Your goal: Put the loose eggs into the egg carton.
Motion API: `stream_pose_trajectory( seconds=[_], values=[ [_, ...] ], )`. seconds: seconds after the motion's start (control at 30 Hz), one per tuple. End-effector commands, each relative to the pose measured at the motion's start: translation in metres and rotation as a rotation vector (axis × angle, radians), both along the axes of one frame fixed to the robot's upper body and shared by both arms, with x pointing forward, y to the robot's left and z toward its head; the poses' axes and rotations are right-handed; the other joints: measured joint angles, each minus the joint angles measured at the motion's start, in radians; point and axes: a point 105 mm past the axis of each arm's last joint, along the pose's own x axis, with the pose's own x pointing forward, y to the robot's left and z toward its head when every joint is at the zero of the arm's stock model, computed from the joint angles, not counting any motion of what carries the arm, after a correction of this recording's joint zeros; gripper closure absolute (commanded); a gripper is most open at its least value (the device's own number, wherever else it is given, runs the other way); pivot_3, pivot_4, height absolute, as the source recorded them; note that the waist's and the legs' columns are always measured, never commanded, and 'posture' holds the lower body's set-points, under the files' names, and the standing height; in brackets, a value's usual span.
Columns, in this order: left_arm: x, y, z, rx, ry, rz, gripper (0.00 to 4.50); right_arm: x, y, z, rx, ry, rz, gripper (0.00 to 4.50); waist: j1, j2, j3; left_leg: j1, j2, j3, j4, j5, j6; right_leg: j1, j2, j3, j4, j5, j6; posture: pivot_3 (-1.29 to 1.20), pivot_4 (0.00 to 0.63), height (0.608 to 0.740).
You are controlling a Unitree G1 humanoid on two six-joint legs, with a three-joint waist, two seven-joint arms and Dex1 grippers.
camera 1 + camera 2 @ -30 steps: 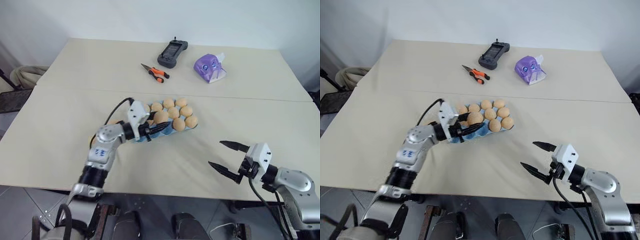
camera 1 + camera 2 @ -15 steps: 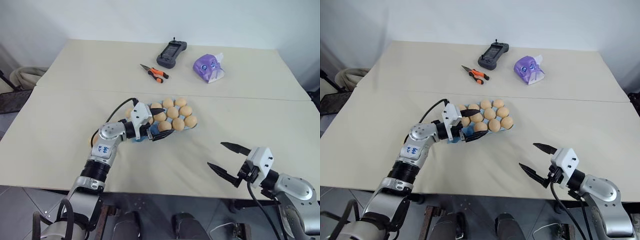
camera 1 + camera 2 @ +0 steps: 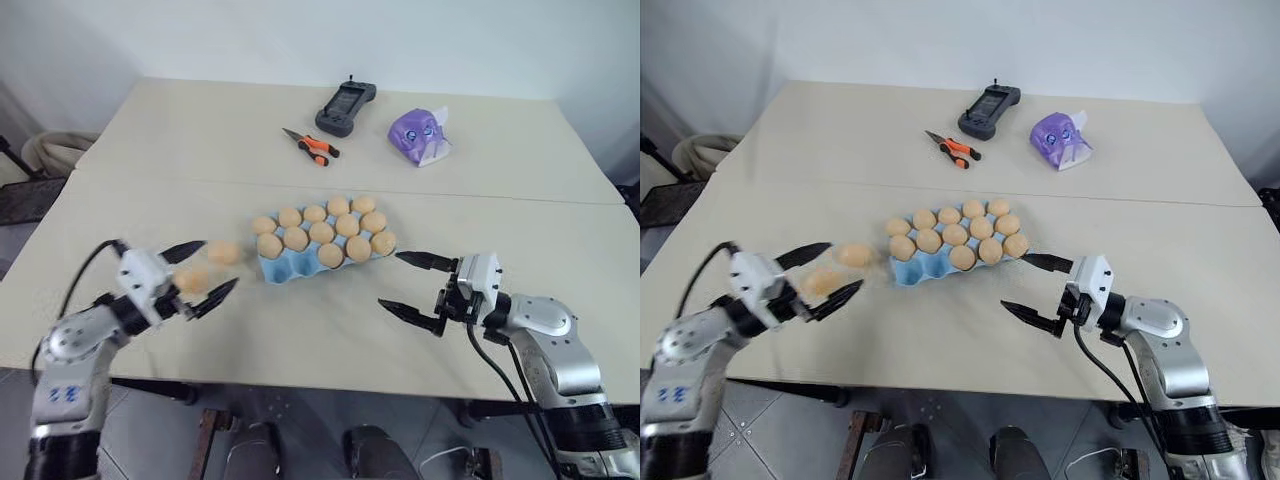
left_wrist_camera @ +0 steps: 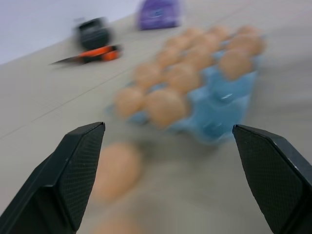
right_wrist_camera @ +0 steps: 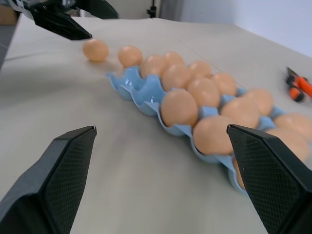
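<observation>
The light blue egg carton (image 3: 283, 271) sits mid-table, several tan eggs (image 3: 321, 232) in its cups and its near-left cups bare. Two loose eggs lie on the table to its left. One loose egg (image 3: 223, 252) rests just beyond my left gripper's far fingertip. The other loose egg (image 3: 190, 281) lies between the spread fingers of my left gripper (image 3: 200, 273), which is open and holds nothing. My right gripper (image 3: 389, 279) stands open and empty just right of the carton, pointing at it. The right wrist view shows the carton (image 5: 146, 90) lengthwise with a loose egg (image 5: 95, 49) past its far end.
Orange-handled pliers (image 3: 312, 145), a black handheld device (image 3: 345, 108) and a purple packet (image 3: 420, 136) lie at the back of the table. A seam crosses the tabletop behind the carton. The table's front edge runs close under both grippers.
My left gripper let its egg go into the carton, opened, and swung away left to the two loose eggs. My right gripper moved left, closer to the carton.
</observation>
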Motion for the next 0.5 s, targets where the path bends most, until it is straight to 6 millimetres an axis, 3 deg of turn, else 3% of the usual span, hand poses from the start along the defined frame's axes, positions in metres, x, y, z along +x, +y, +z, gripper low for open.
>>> stream_pose_trajectory(
  seconds=[0.03,0.13,0.27,0.37,0.5],
  values=[
    [-0.024,0.021,0.008,-0.008,-0.034,0.095,0.04,-0.003,0.004,0.0,-0.002,-0.036,0.064,0.0,-0.001,0.0,0.0,0.0,0.0,0.0,0.0,0.0,0.0,0.0,0.0,0.0,-0.001,0.0,0.0,0.0,0.15,0.74],
    [-0.043,0.04,-0.009,-0.015,0.031,0.183,0.04,-0.007,0.007,-0.007,-0.008,-0.006,0.123,0.0,-0.003,-0.001,0.0,0.0,0.0,0.0,-0.003,-0.001,0.0,0.001,-0.002,0.0,-0.004,0.0,0.0,0.0,0.15,0.74],
    [-0.064,0.047,-0.022,-0.043,0.089,0.233,0.04,-0.011,0.008,-0.012,0.001,0.012,0.167,0.0,-0.005,-0.001,0.0,0.0,0.001,0.0,-0.004,-0.002,-0.001,0.001,-0.002,-0.001,-0.005,0.0,-0.001,0.0,0.15,0.74],
    [-0.066,0.045,-0.028,-0.047,0.117,0.237,0.04,-0.01,0.008,-0.012,-0.013,0.011,0.173,0.0,-0.003,-0.001,0.0,0.0,0.001,0.0,-0.004,-0.003,-0.002,0.001,-0.002,-0.001,-0.006,0.0,-0.001,0.0,0.15,0.74],
    [-0.053,0.036,-0.027,-0.053,0.132,0.211,0.04,-0.008,0.006,-0.011,-0.015,0.01,0.168,0.0,-0.006,-0.001,0.0,0.0,0.001,0.0,-0.004,-0.004,-0.003,0.001,-0.002,-0.001,-0.007,0.0,-0.002,0.0,0.15,0.74]
  ],
)
